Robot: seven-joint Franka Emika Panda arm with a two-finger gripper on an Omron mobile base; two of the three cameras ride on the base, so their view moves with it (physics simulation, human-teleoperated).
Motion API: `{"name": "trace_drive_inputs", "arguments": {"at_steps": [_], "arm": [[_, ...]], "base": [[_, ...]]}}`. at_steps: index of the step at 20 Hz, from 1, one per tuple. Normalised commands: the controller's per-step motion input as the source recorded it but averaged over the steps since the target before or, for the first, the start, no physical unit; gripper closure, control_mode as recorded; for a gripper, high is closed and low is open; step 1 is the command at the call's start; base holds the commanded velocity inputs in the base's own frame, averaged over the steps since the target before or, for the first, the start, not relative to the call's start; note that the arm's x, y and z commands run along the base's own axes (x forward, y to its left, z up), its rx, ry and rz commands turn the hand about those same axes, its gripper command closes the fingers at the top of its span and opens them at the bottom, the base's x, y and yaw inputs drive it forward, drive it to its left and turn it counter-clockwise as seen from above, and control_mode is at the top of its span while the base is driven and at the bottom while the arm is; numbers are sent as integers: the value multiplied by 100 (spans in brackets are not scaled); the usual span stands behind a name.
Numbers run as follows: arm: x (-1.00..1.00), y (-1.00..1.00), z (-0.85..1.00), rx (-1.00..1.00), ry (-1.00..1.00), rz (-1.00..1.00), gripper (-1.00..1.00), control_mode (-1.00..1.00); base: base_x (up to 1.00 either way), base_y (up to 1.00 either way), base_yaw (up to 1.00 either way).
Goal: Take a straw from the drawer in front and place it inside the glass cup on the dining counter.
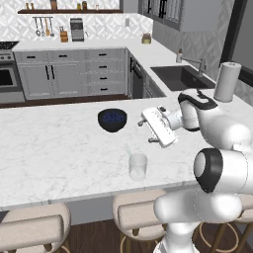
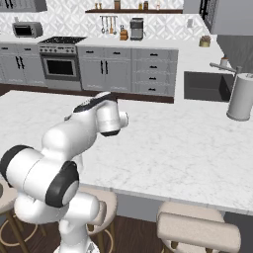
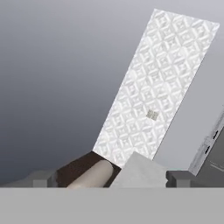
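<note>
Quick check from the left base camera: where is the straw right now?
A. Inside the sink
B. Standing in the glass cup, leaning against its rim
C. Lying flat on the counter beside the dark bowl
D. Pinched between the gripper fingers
B: the straw stands tilted in the glass cup on the dining counter, while the gripper is up above the counter, apart from the cup, with nothing between its open fingers.

Both base views overlook the dining counter [image 1: 54, 148] (hand view faces away).
</note>
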Motion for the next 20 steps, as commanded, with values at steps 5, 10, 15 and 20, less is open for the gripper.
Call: {"name": "trace_drive_inputs", "arguments": {"at_steps": [5,10,15,20], "arm": [[-34,-8,65,-3,-12,-2,-100,-100],[-34,-7,45,-5,-13,-1,-100,-100],[-38,-4,16,-6,-10,-2,-100,-100],[-14,0,-6,-4,0,-1,-100,-100]], "base": [[0,0,0],[0,0,0],[0,0,0],[0,0,0]]}}
